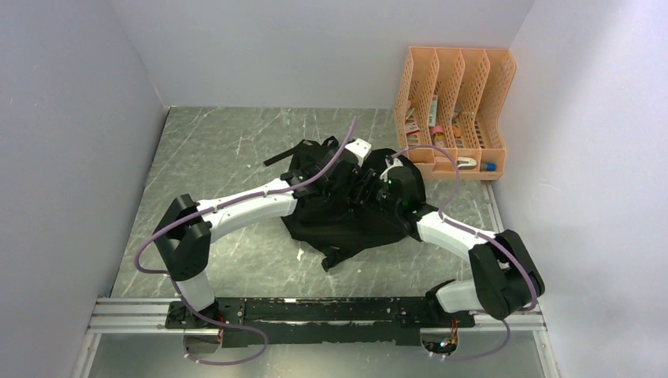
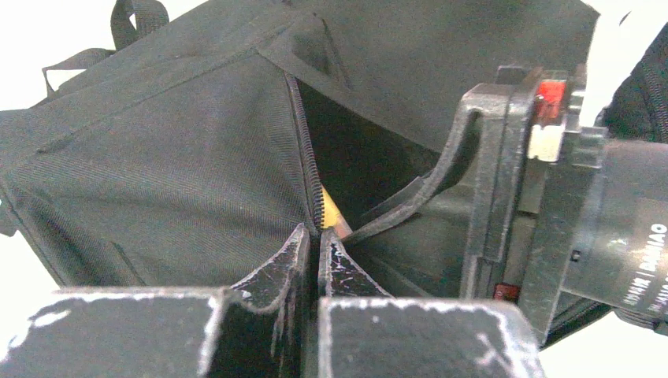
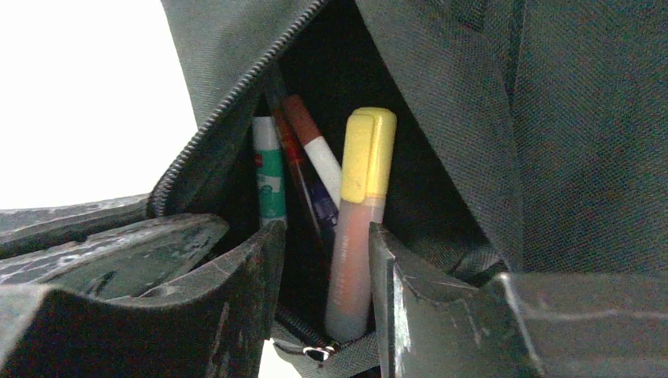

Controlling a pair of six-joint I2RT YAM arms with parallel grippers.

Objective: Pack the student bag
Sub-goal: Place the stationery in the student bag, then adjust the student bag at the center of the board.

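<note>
Spotted the student bag (image 1: 346,213) slumped mid-table (image 1: 228,150), both arms on it, near the orange file organiser (image 1: 457,94) in the far right corner. Caught the left gripper (image 2: 319,240) pressed together, pinching taut fabric at the bag's zipper edge. Saw the right gripper (image 3: 319,236) spread at the open pocket, straddling a yellow-capped marker (image 3: 366,157) beside two other pens (image 3: 268,173).

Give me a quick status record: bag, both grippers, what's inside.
bag: mid-table, zip open
left gripper: shut on the bag's zip edge
right gripper: open, at the bag's mouth
inside: yellow-capped marker, pens beside it
organiser: far right corner, items in it
</note>
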